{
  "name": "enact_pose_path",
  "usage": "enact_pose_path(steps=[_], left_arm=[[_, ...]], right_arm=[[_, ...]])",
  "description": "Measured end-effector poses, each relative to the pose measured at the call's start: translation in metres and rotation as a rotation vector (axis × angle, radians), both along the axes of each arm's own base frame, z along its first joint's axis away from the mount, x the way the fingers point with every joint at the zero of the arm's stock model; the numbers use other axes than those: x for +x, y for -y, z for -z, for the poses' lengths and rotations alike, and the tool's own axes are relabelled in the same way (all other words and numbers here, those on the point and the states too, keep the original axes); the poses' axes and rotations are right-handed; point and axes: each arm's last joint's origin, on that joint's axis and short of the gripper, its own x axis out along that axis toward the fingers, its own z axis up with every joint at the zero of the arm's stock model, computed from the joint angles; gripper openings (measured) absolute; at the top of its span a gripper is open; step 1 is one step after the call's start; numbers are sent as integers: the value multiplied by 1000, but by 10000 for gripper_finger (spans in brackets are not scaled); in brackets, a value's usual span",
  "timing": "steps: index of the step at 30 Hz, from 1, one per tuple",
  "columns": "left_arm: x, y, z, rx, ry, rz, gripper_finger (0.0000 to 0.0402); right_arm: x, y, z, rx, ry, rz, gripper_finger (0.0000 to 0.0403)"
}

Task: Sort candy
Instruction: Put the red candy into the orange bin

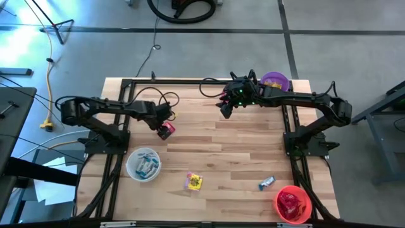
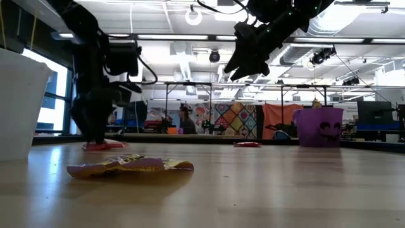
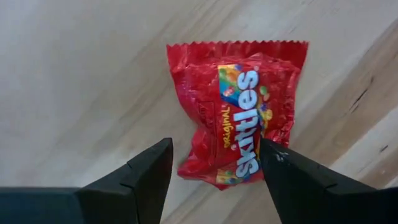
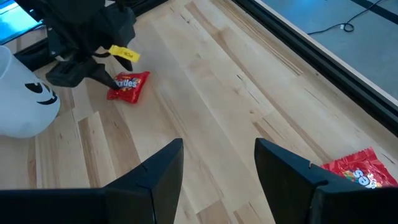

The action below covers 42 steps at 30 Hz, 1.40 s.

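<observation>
You're looking down on a pale wooden table (image 1: pixel 215 142) sitting on a grey floor, a busy workshop showing behind it. The red bowl (image 1: pixel 293 204) at the near right corner is holding red candy, the white bowl (image 1: pixel 143 164) is holding light blue pieces, and the purple bowl (image 1: pixel 274 82) is sitting at the far edge. Your left gripper (image 3: pixel 214 171) is hanging spread over a red Skittles packet (image 3: pixel 239 112), not gripping it. Your right gripper (image 4: pixel 217 165) is hovering partly open, high near the purple bowl. A yellow candy (image 1: pixel 193 182) and a blue candy (image 1: pixel 266 183) are lying loose near the front edge.
</observation>
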Motion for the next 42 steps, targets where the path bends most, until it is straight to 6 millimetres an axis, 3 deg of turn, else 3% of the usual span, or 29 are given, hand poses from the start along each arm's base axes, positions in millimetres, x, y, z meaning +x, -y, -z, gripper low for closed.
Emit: enact_pose_path(steps=[5, 12, 16, 20, 24, 33, 42], left_arm=[[-3, 0, 3, -51, 10, 20, 194], [4, 1, 1, -101, 114, 124, 71], [13, -1, -8, -73, 262, 140, 10], [25, -5, -25, -12, 461, 127, 8], [40, -8, -47, 54, 665, 93, 1], [77, -16, -103, 161, 924, 73, 0], [86, -19, -127, 186, 1022, 71, 0]], right_arm=[[0, 0, 0, 2, 1, 2, 193], [0, -1, 0, 57, 17, 5, 193], [1, -4, 0, 194, 53, -7, 193], [2, -9, -1, 390, 85, -21, 193], [6, -17, -3, 481, 111, 10, 193], [22, -30, -21, 379, 330, 96, 203], [24, -29, -27, 320, 407, 163, 204]])
